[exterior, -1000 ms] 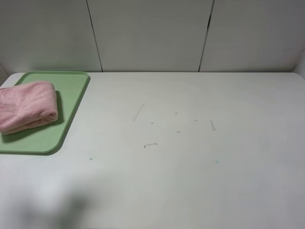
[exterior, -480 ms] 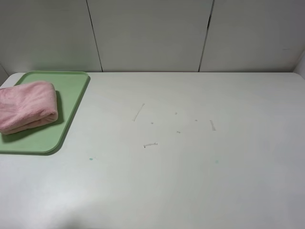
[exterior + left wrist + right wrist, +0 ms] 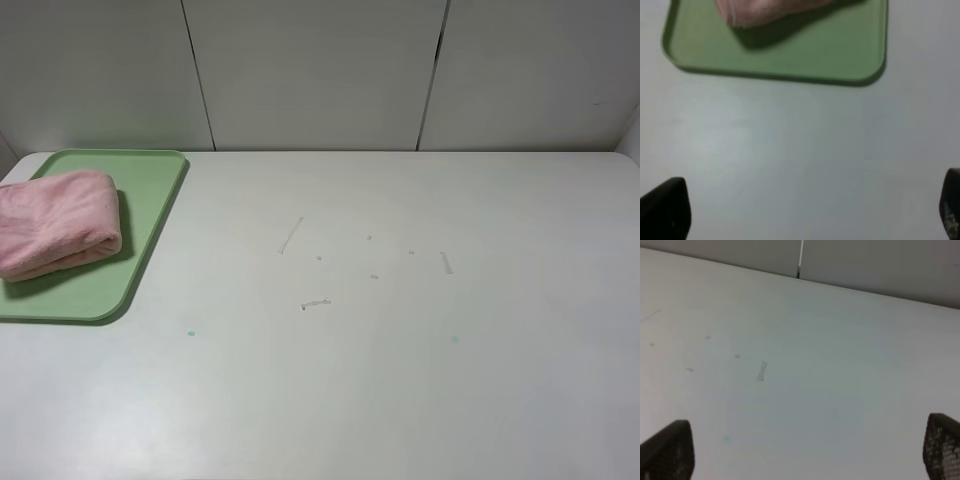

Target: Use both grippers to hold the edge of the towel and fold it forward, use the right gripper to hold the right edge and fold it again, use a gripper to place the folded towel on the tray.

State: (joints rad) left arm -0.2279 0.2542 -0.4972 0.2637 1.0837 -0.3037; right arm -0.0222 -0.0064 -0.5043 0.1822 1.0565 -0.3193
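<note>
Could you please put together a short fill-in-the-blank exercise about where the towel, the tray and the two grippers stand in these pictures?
1. The folded pink towel lies on the pale-green ____.
2. The tray sits at the table's far ____ corner in the high view.
3. The left gripper and the right gripper both have their jaws ____, with nothing between them.
4. The white table shows a few small ____ near its middle.

Missing words: tray; left; open; marks

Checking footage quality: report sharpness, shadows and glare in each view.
Exterior high: sharp, evenly lit, no glare; the towel casts a soft shadow onto the tray. Left wrist: blurred throughout, towel smeared. Right wrist: soft, dim, claw tips out of focus.
</note>
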